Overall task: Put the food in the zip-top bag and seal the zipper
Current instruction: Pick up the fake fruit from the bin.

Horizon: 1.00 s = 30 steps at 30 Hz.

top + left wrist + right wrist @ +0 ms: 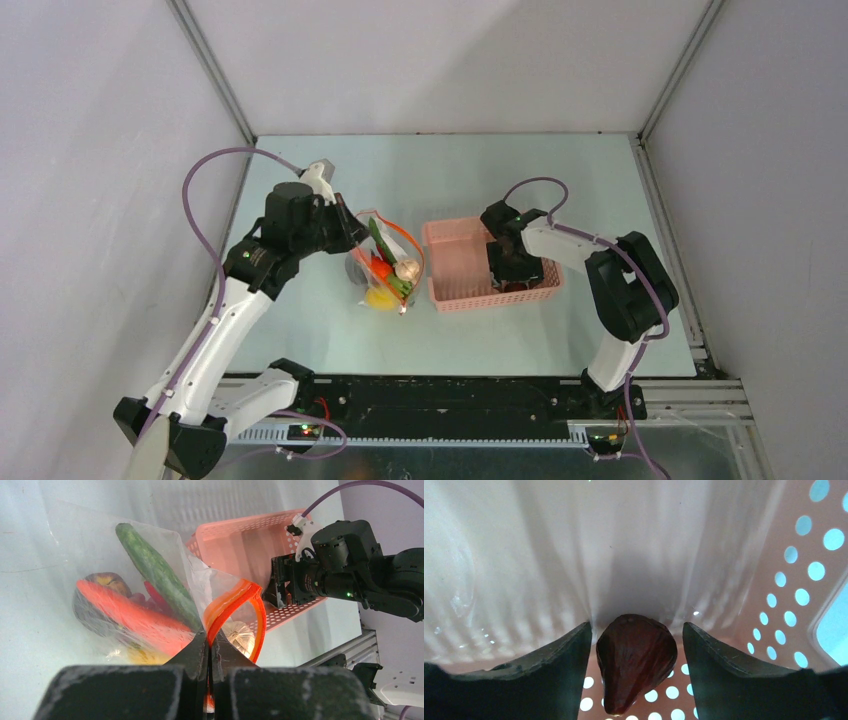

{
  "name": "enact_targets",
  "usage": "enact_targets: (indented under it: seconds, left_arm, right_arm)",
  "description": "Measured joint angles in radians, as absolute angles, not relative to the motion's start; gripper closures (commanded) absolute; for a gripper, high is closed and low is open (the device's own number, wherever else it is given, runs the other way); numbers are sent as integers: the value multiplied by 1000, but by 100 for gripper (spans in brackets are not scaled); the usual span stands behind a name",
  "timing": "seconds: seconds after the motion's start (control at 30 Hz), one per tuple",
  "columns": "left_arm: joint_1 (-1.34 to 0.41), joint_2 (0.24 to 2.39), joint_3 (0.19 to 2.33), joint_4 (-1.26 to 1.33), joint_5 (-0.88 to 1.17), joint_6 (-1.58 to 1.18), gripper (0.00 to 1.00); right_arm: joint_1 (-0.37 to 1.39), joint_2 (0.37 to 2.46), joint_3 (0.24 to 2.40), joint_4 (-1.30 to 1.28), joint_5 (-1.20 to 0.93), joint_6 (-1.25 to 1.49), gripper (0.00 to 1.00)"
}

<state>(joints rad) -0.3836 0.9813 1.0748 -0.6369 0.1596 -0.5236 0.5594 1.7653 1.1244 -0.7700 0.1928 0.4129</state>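
The clear zip-top bag (385,268) stands open left of the pink basket, holding a green cucumber-like piece (157,575), an orange-red piece (130,617), a dark round fruit (107,580), a yellow piece (142,655) and a pale garlic-like piece (239,634). My left gripper (210,642) is shut on the orange-red zipper (235,605) at the bag's mouth, holding it open. My right gripper (635,655) is open inside the basket, its fingers on either side of a dark red fig-shaped fruit (636,655), not touching it.
The pink mesh basket (455,240) sits mid-table, right of the bag; its perforated wall (794,580) closes in my right gripper. Grey enclosure walls and metal frame rails surround the table.
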Motion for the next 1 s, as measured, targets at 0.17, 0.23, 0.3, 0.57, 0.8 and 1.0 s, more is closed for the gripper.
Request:
enact_targets:
  seconds: [0.17,0.23,0.3,0.57,0.8,1.0]
  left_arm:
    - [-384,981,1075,-637,160,-524,97]
    - [-384,981,1075,-637,160,-524,97]
    - [-384,981,1075,-637,160,-524,98]
    - [-384,981,1075,-637,160,-524,98]
    - [-384,981,1075,-637,160,-524,98]
    - [-384,981,1075,-637,161,-524,98]
  right_arm:
    - [556,1765,1124,-780,187,379,53]
    - [554,1765,1124,-780,184,373,61]
    - [554,1765,1124,-778,179,368,70]
    - [554,1668,1123,-739,175,364,82]
    - [557,1470,1123,-689,170,363,83]
    - [622,1261,1121,-583,76,334,83]
